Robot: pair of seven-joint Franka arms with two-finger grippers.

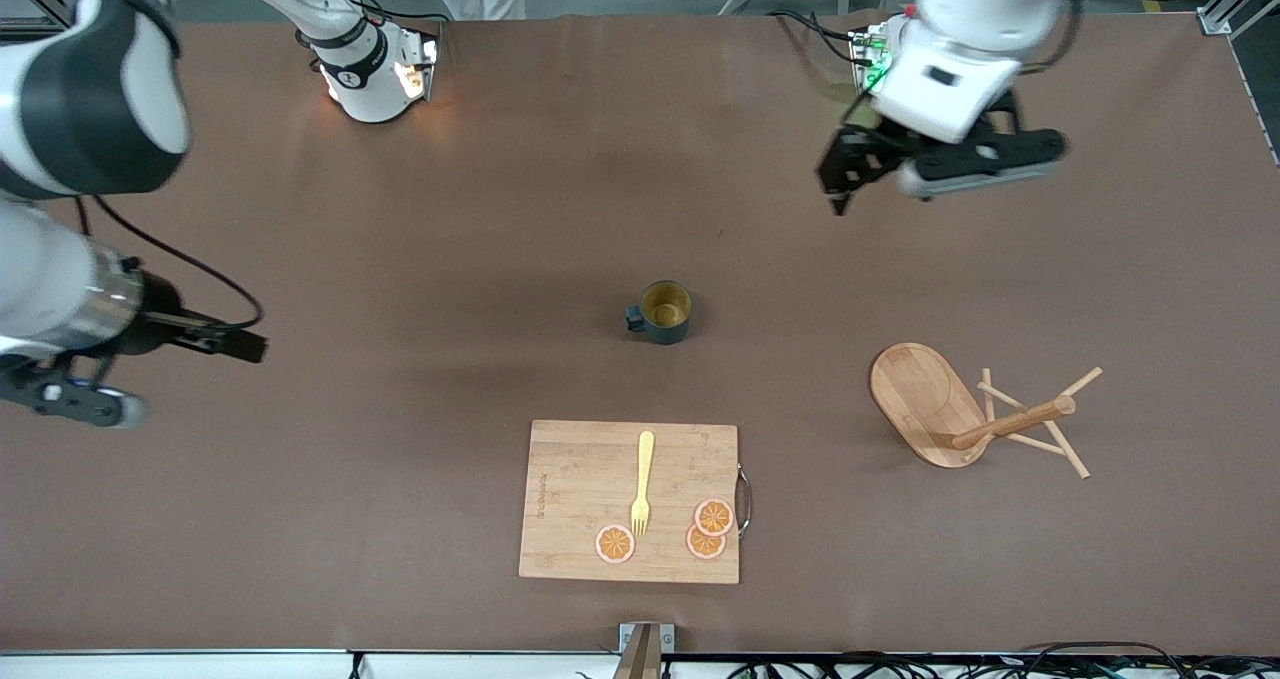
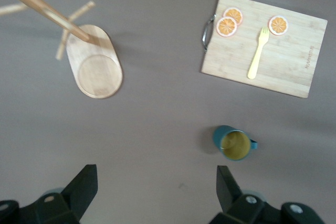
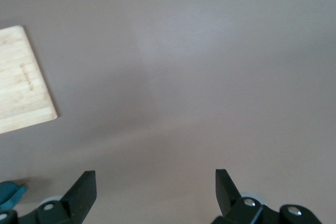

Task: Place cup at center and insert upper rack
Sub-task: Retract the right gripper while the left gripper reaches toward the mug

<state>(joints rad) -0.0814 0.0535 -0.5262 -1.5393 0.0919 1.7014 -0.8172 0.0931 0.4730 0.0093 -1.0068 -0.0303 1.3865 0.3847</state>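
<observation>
The dark teal cup [image 1: 665, 311] with a yellow inside stands upright at mid-table, its handle toward the right arm's end. It also shows in the left wrist view [image 2: 234, 144], and only its edge shows in the right wrist view [image 3: 8, 192]. The wooden upper rack [image 1: 925, 399] stands upright on its base toward the left arm's end, its post [image 1: 1015, 424] and pegs rising above the table. It also shows in the left wrist view [image 2: 97, 69]. My left gripper [image 1: 840, 184] [image 2: 156, 182] is open and empty over bare table near its base. My right gripper [image 1: 245, 344] [image 3: 155, 182] is open and empty at the right arm's end.
A rectangular wooden cutting board [image 1: 570, 499] lies nearer the front camera than the cup. It carries a yellow fork [image 1: 642, 481] and three orange slices [image 1: 712, 517]. It has a metal handle [image 1: 743, 499] on the side toward the rack. The board also shows in both wrist views [image 2: 286, 61] [image 3: 21, 77].
</observation>
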